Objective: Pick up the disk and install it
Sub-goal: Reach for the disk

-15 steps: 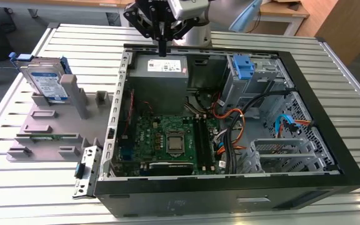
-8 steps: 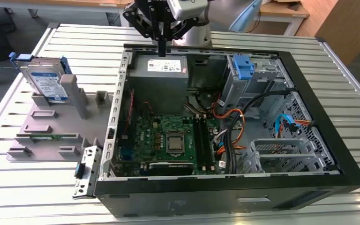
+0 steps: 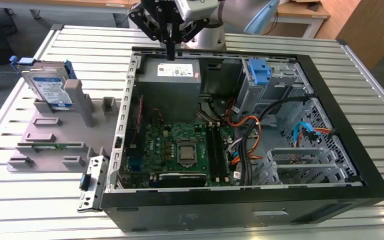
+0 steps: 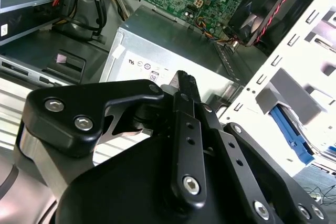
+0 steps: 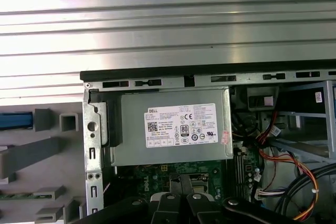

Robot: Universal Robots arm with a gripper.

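Presently shows the gripper (image 3: 170, 56) closed tight and empty, poised over the power supply (image 3: 173, 75) inside the open computer case (image 3: 245, 202). Places the disk (image 3: 48, 87) well apart toward the exterior view's left, standing on edge in a grey holder (image 3: 52, 125), long axis near upright.

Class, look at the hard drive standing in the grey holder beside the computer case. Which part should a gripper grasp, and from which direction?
Probably best to take the disk by its upper edge, coming straight down from above and pinching across its two flat faces. It stands upright on edge in the grey holder, so its lower part is seated there while the top is free.
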